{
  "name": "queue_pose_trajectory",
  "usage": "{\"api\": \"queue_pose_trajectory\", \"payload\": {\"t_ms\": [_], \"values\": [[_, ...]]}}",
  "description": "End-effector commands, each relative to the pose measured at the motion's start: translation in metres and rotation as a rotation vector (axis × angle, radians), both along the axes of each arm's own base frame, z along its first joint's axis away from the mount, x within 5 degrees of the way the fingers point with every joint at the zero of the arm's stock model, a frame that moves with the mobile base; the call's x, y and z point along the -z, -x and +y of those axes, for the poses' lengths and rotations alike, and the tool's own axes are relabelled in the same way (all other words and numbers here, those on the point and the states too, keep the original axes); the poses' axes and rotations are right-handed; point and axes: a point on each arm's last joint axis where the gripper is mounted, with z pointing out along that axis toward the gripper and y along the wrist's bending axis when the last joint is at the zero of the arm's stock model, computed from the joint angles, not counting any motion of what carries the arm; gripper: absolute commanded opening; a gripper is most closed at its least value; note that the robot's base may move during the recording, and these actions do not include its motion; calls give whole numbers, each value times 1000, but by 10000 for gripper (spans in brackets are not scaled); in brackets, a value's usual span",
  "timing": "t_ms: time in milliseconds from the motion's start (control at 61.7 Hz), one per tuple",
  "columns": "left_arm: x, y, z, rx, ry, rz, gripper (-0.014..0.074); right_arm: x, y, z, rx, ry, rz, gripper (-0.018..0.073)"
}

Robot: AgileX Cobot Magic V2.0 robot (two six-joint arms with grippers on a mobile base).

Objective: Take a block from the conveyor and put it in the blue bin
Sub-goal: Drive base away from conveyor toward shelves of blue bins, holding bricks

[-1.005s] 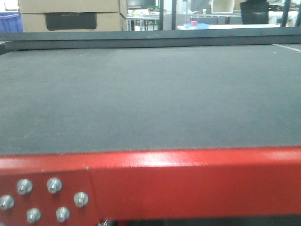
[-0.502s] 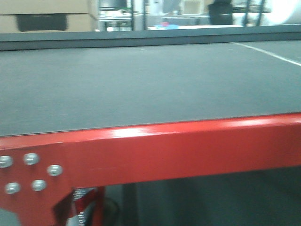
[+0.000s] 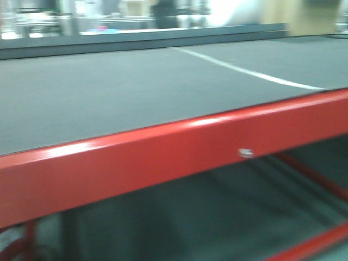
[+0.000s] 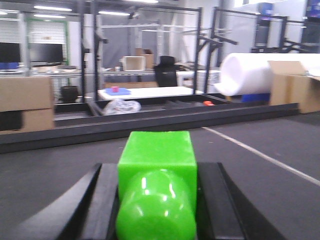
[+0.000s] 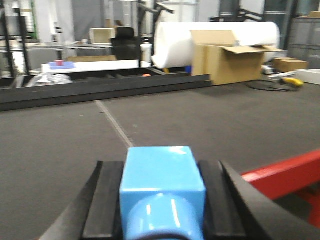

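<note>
From the front view we see only the conveyor point(image 3: 125, 92). Its dark grey belt fills the upper half, the red frame point(image 3: 163, 157) runs from 8 o'clock up to 3 o'clock, and a white line point(image 3: 244, 70) crosses the belt toward 2 o'clock. That picture is blurred and shows no arm and no block. The wrist views give us what it lacks. In the left wrist view the left gripper point(image 4: 159, 167) sits at 6 o'clock, its black fingers point(image 4: 102, 200) pressed against both sides of a green block point(image 4: 156, 150), with the belt stretching ahead toward 12 o'clock. In the right wrist view the right gripper point(image 5: 161, 165) is likewise clamped on a blue block point(image 5: 162, 177), and the frame's red edge shows at 4 o'clock. We cannot tell whether either block touches the belt. Beyond the belt, at 1 o'clock, stand a cardboard box point(image 5: 227, 57) and a white roll point(image 5: 220, 32).
</note>
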Motion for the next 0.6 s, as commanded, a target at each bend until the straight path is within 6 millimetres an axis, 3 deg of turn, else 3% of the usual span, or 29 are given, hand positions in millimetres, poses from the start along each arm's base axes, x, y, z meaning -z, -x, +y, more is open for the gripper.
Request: {"api": "queue_pose_trajectory", "payload": {"t_ms": [0,583], "values": [[-2,1,0,2,-2,-25,-111,-2,1,0,2,7,-26,-162],[-2,1,0,2,-2,-25,-111,-2,1,0,2,7,-26,-162]]}}
